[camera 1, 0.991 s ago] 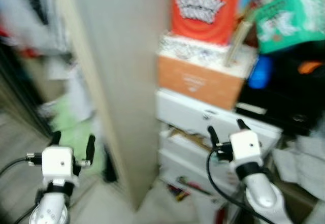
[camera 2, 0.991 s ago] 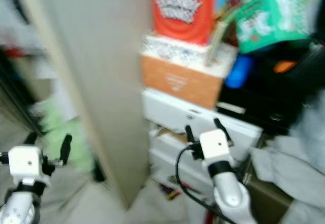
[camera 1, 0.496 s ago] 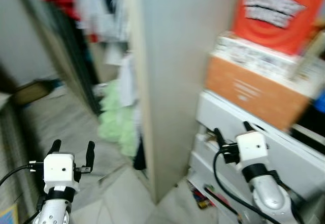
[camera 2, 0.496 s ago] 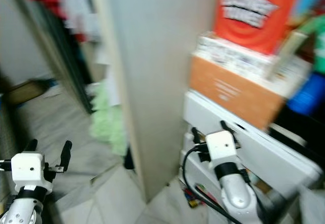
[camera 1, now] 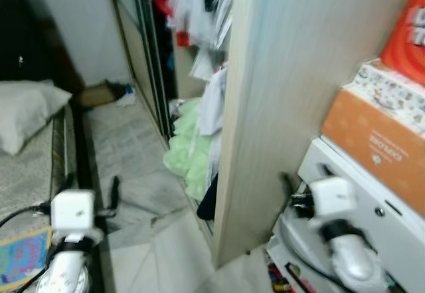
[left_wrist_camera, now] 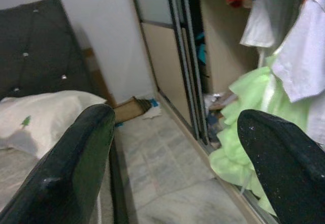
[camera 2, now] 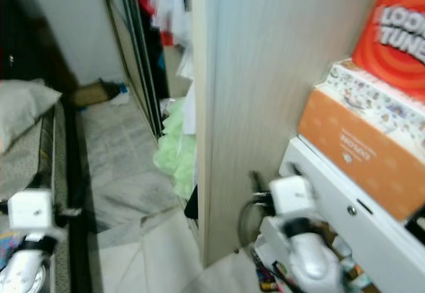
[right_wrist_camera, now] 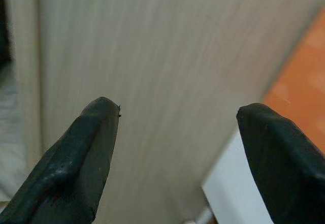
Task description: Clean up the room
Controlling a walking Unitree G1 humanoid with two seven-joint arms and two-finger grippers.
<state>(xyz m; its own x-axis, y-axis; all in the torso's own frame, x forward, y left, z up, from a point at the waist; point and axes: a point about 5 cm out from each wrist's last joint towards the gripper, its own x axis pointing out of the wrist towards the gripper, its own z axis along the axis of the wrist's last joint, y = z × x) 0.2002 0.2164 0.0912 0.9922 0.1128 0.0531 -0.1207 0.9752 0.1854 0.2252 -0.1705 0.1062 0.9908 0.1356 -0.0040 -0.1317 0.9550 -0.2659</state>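
Two grippers, left gripper (left_wrist_camera: 172, 148) and right gripper (right_wrist_camera: 177, 148), both spread and empty; green clothes (camera 1: 188, 148) beside wardrobe panel (camera 1: 279, 100).

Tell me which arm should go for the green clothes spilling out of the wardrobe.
Left, probably. The left tool is open and already faces the green clothes across bare floor. The right tool, also open, points at the wardrobe side panel, which stands between it and the clothes.
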